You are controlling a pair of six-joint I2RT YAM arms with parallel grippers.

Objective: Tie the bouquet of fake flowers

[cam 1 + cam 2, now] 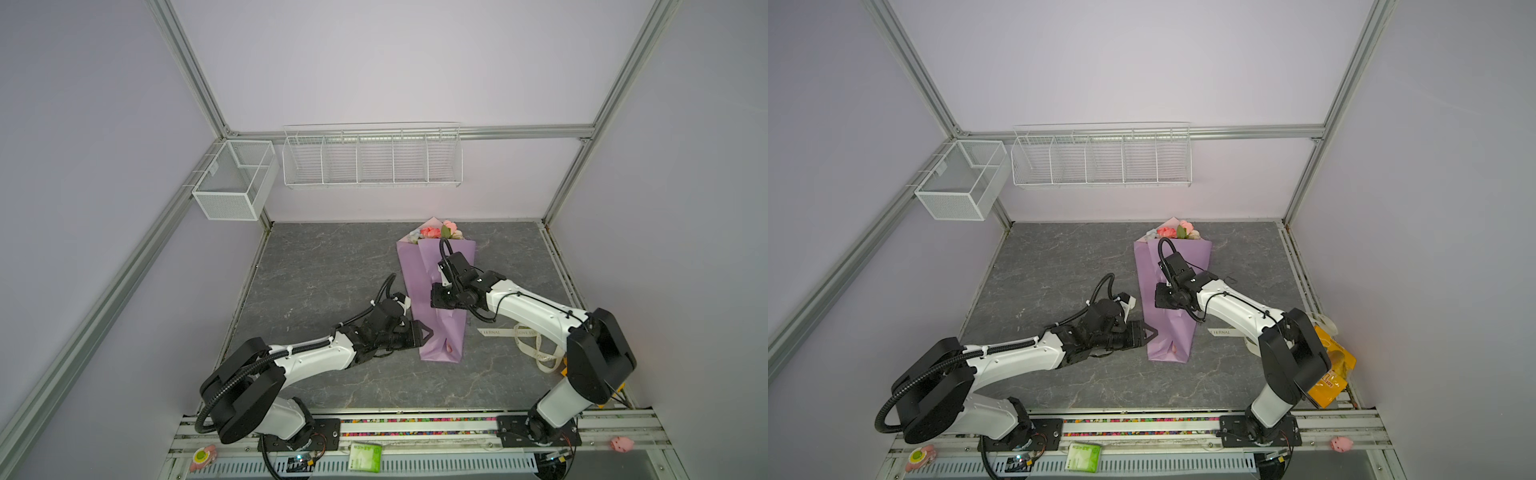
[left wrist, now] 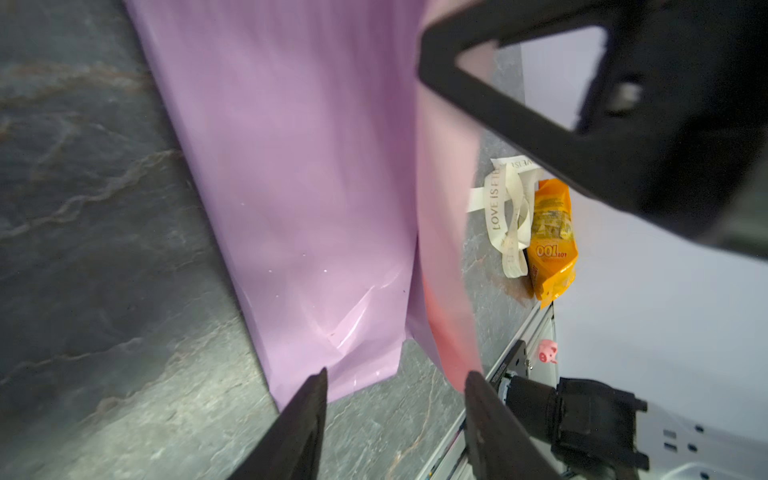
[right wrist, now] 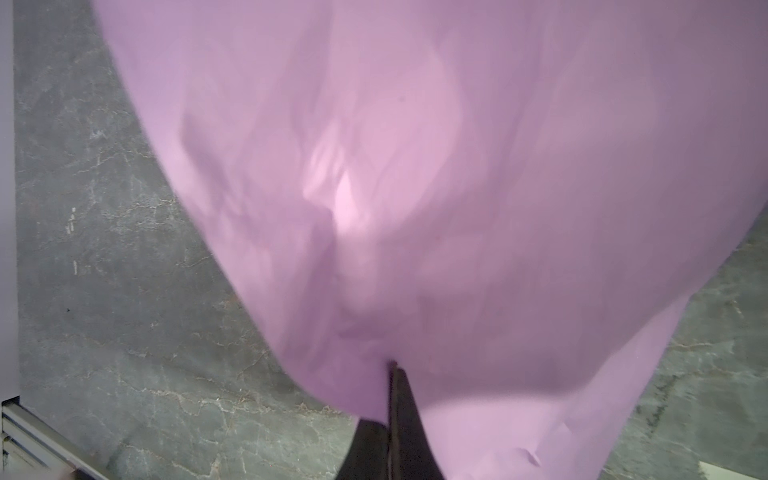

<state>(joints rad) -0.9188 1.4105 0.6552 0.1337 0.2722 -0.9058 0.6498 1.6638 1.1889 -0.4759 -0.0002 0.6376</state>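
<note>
Bouquet of fake flowers point(image 1: 439, 232) lay flat on the desk point(image 1: 332, 266), toward the back and a bit right of centre in both top views, heads pointing at the rear wall. Only pink, peach and cream blooms and some leaves showed point(image 1: 1177, 231). The stems were hidden inside the lilac paper wrap point(image 1: 415, 270), which narrowed toward the robot.

Right end effector point(image 1: 439, 299) sat over the wrap at about mid-length, reaching in from the right. In the right wrist view its jaws were clenched together point(image 3: 392, 399) with the tip against the paper point(image 3: 457, 187). Could not tell whether a fold was pinched between them.

Left end effector point(image 1: 422, 334) was low by the wrap's near left edge, close to the narrow end. In the left wrist view its fingers point(image 2: 316, 415) were spread, released, nothing between them point(image 2: 395, 399). The wrap's bottom corner point(image 2: 299, 187) lay just ahead of the tips, and a pinker flap of it ended near one tip.

Cream ribbon point(image 1: 528, 345) with dark lettering lay loose on the desk right of the wrap, apart from it, partly under the right arm. Orange packet point(image 1: 1333, 365) lay just beyond the ribbon at the desk's right edge, touching it in the left wrist view point(image 2: 552, 241).

Wire rack point(image 1: 372, 158) hung on the back wall, with a mesh basket point(image 1: 235, 178) on the frame to its left.
</note>
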